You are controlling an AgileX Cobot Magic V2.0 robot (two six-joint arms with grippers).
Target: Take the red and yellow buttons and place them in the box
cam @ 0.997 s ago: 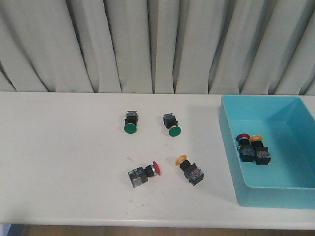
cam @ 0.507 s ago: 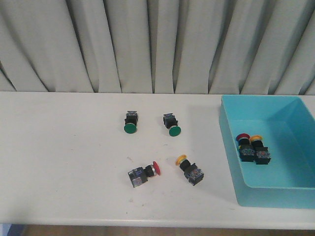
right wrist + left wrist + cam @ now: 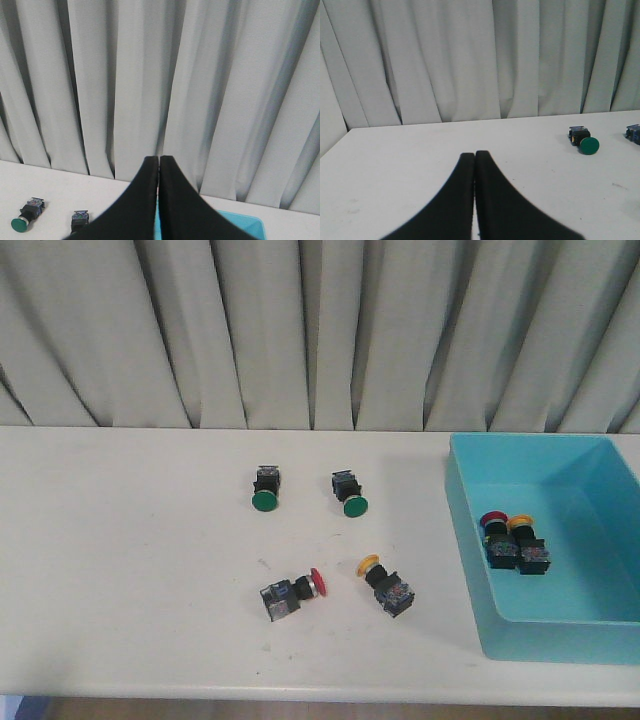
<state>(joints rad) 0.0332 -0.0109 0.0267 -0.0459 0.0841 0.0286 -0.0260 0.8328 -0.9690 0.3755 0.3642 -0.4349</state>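
Note:
A red button [image 3: 293,593] and a yellow button [image 3: 386,583] lie on their sides on the white table, near its front middle. The light-blue box [image 3: 585,623] stands at the right and holds one red button [image 3: 496,537] and one yellow button [image 3: 527,544]. Neither arm shows in the front view. My left gripper [image 3: 474,155] is shut and empty over bare table. My right gripper [image 3: 159,159] is shut and empty, raised toward the curtain, with a strip of the box [image 3: 245,225] below it.
Two green-capped buttons [image 3: 264,488] [image 3: 349,494] lie behind the red and yellow ones; one shows in the left wrist view [image 3: 584,140] and in the right wrist view [image 3: 27,216]. A grey curtain [image 3: 320,330] hangs behind the table. The table's front edge [image 3: 250,692] is near.

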